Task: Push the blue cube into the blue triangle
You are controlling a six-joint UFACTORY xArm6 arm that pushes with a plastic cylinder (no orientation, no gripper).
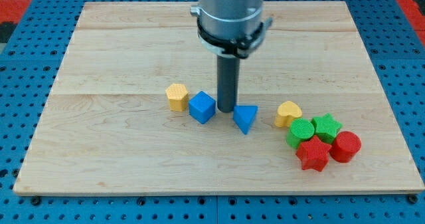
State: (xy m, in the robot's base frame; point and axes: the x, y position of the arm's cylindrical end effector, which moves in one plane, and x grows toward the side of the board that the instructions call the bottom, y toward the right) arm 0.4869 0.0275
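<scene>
Wooden board (pixel 133 164) of pale planks fills most of the single camera view, lying on a blue perforated table (pixel 20 117) whose edges run out of frame on all sides. Red patches show at the far left and far right corners, too cropped to identify.

The arm's grey housing (pixel 231 14) is cut off at the view's top, so nothing above it can be seen. From it a dark rod (pixel 227 78) drops straight down. My tip (pixel 226 110) rests on the board in the narrow gap between the blue cube (pixel 202 108) and the blue triangle (pixel 245 117), close to both; whether it touches either cannot be told. There is no pincer here, only the rod, so nothing is clenched or grasped.

The blue cube sits near the board's middle, just left of my tip, with the blue triangle just right of it; the two are apart.

Eight blocks in all: two blue, two yellow, two green, two red. A yellow hexagon (pixel 176 96) stands just beside the cube on its left. A yellow heart (pixel 288 113) lies right of the triangle. Further right, a tight cluster: green cylinder (pixel 301 131), green star (pixel 326 126), red star (pixel 313 154) and red cylinder (pixel 346 146), pressed together so parts of the green pair are hidden by the red ones.

No writing or labels can be read anywhere.
</scene>
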